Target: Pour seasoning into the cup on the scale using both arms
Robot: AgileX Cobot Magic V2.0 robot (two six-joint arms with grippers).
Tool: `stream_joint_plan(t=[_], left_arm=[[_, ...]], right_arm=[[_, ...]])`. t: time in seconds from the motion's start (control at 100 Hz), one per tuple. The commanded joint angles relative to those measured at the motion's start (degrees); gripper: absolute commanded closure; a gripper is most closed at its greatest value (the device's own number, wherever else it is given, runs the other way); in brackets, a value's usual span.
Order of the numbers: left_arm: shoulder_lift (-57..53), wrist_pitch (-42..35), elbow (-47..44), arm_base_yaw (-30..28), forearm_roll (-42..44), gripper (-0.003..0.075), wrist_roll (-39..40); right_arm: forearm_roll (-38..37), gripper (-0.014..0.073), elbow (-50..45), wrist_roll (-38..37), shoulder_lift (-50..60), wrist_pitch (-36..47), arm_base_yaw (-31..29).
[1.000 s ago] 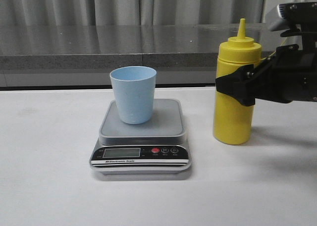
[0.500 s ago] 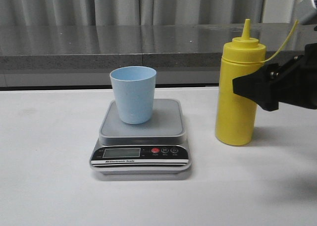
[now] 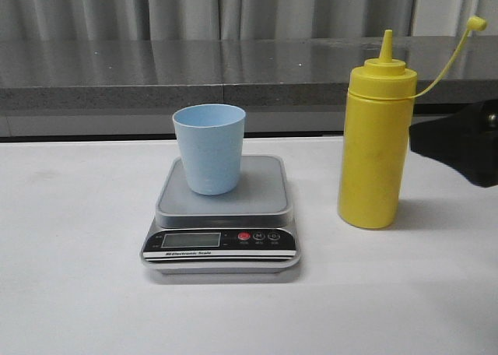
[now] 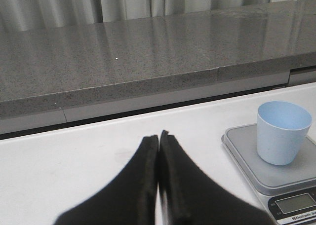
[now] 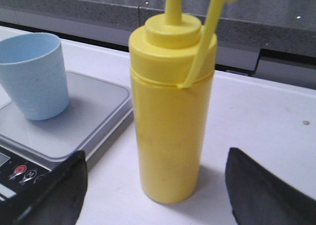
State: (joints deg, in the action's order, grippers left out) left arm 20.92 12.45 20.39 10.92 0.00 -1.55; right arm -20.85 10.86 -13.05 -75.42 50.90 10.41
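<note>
The yellow seasoning bottle [image 3: 374, 149] stands upright on the white table, right of the scale [image 3: 222, 215]; its small cap [image 3: 475, 23] hangs out on its tether to the right. The pale blue cup [image 3: 208, 149] stands on the scale's grey platform. My right gripper [image 3: 461, 146] shows as a black shape at the right edge, apart from the bottle. In the right wrist view my right gripper [image 5: 157, 158] is open and empty, with the bottle [image 5: 170, 116] ahead between the fingers [image 5: 54, 190], untouched. My left gripper [image 4: 159, 136] is shut and empty, left of the cup [image 4: 282, 132] and scale [image 4: 247, 153].
A grey stone ledge [image 3: 156, 71] with curtains behind it runs along the far edge of the table. The white tabletop [image 3: 78, 254] stretches left of and in front of the scale. The scale's display and buttons [image 3: 222, 238] face the front.
My right gripper has drawn back to the right. The bottle shifted slightly right and stands free. Cup and scale have not moved.
</note>
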Motion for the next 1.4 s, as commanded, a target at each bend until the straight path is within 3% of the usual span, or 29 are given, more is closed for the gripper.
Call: stream_joint_plan(t=[0.0,0.26,0.52,0.8,0.94,1.23,1.32,1.39], left_arm=[[0.3,-4.3,1.7,-0.1,0.0,0.074,0.0],[0.3,-4.3,1.7,-0.1,0.0,0.074,0.0],[0.3,-4.3,1.7,-0.1,0.0,0.074,0.0],[0.3,-4.3,1.7,-0.1,0.0,0.074,0.0],[0.3,-4.3,1.7,-0.1,0.0,0.074,0.0],[0.3,-4.3,1.7,-0.1,0.0,0.074,0.0],[0.3,-4.3,1.7,-0.1,0.0,0.074,0.0],[0.3,-4.3,1.7,-0.1,0.0,0.074,0.0]], right_arm=[[2.2,0.002,0.5,-1.1,5.9,-1.3,-0.5],[3.8,0.002,3.1,-3.9,23.6,-19.4,-0.3],[3.8,0.002,11.3,-4.5,37.3,-46.6,-0.1],[3.9,0.0032,12.1,-4.5,46.1,-55.0,1.3],[5.3,0.0152,12.6,-4.5,48.8,-57.2,3.4],[6.4,0.0586,12.7,-4.5,49.4,-57.7,4.5],[6.4,0.0662,12.7,-4.5,49.4,-57.3,4.5],[6.4,0.0659,12.7,-4.5,49.4,-57.1,4.5]])
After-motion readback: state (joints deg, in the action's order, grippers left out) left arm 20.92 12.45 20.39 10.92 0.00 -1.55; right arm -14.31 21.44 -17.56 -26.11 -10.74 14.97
